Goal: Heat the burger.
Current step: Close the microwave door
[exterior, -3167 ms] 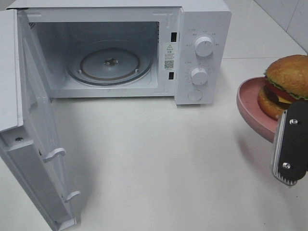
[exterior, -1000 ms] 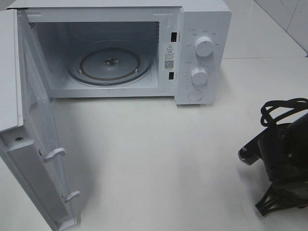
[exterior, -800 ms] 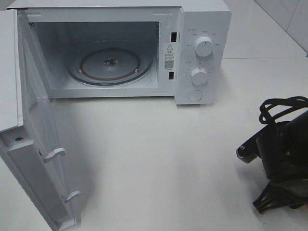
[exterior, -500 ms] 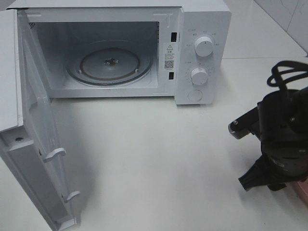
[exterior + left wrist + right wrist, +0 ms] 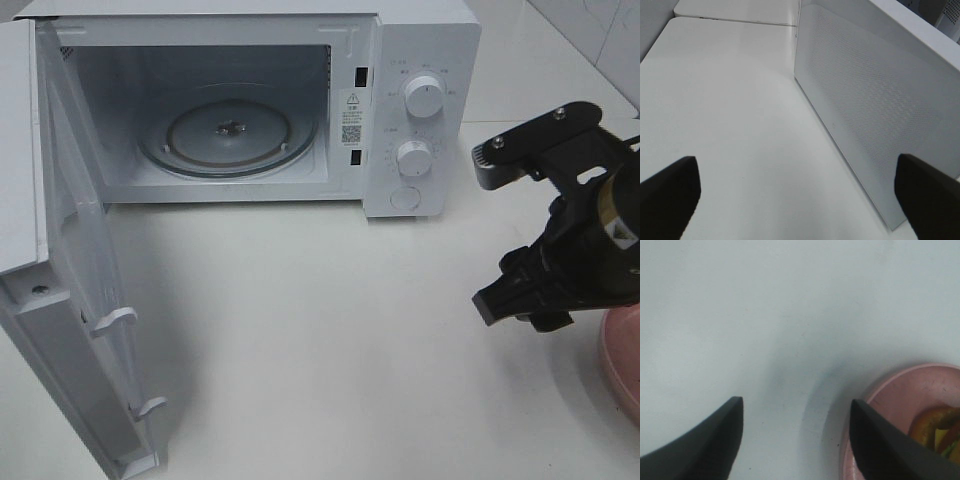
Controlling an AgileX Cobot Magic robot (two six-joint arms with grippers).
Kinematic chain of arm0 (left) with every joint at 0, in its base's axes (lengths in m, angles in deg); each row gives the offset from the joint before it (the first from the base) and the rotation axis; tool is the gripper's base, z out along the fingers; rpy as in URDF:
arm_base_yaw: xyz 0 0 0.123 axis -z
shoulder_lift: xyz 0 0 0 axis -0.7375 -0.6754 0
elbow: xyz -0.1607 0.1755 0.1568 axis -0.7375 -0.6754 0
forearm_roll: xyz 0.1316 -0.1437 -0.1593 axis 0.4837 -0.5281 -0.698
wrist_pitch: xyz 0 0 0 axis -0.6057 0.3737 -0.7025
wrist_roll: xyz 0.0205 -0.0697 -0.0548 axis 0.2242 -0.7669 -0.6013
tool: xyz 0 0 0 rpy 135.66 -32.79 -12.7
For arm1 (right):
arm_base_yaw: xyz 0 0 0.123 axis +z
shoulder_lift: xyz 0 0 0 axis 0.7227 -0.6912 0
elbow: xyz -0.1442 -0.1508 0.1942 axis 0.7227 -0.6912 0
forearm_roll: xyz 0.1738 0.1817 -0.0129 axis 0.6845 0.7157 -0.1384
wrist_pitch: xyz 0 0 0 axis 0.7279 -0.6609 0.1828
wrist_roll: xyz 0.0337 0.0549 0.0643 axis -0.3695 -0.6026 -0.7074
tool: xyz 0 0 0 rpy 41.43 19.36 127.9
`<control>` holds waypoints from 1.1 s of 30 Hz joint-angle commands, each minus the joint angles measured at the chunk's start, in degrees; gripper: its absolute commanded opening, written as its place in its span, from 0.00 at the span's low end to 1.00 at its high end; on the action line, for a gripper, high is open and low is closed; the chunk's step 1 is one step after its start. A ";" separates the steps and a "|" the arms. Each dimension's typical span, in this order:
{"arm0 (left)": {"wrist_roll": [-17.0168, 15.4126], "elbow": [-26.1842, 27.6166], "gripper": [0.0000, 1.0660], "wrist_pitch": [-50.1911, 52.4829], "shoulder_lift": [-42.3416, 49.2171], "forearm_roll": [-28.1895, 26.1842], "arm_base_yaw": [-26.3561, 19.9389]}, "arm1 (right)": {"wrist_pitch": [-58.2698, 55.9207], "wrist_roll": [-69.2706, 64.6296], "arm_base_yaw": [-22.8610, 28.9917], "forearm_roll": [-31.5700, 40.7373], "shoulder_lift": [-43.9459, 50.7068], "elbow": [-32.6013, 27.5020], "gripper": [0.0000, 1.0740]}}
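Observation:
The burger (image 5: pixel 936 426) shows only in the right wrist view, as a sliver of brown bun and yellow-green filling on a round pink plate (image 5: pixel 895 405). In the exterior view only the plate's rim (image 5: pixel 622 362) shows at the right edge, and the burger is out of view. My right gripper (image 5: pixel 795 440) is open and empty above bare table, beside the plate. My right arm (image 5: pixel 565 235) hangs just behind the plate. My left gripper (image 5: pixel 797 195) is open and empty beside the microwave door (image 5: pixel 875 100).
The white microwave (image 5: pixel 420 100) stands at the back with its door (image 5: pixel 80 330) swung wide open to the left. Its glass turntable (image 5: pixel 228 132) holds nothing. White tabletop (image 5: pixel 320 320) lies between the microwave and the plate.
About three seconds ago the plate with the burger showed higher at the right edge, a gripper finger in front of it. The right arm then came in over that spot and has now moved back, uncovering the plate's rim.

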 commanded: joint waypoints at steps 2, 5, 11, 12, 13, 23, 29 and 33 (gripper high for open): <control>-0.06 -0.23 0.92 0.17 0.52 0.00 -0.23 | -0.29 8.14 -0.06 6.13 5.39 0.29 0.69; -0.06 -0.23 0.92 0.17 0.52 0.00 -0.23 | -1.20 14.61 -0.06 12.38 11.69 0.29 0.75; -0.06 -0.23 0.92 0.17 0.52 0.00 -0.23 | -4.41 19.31 -0.06 16.16 19.88 0.29 0.73; -0.06 -0.23 0.92 0.17 0.52 0.00 -0.23 | -6.65 20.00 -0.06 16.27 22.75 0.29 0.73; -0.06 -0.23 0.92 0.17 0.52 0.00 -0.23 | -9.68 20.34 -0.06 16.27 25.61 0.29 0.72; -0.06 -0.23 0.92 0.17 0.52 0.00 -0.23 | -20.11 20.63 -0.06 16.21 37.41 0.29 0.71; -0.06 -0.23 0.92 0.17 0.52 0.00 -0.23 | -23.32 21.37 -0.06 15.93 46.35 0.17 0.71; -0.06 -0.23 0.92 0.17 0.52 0.00 -0.23 | -23.43 21.89 -0.74 15.99 50.53 -1.49 0.71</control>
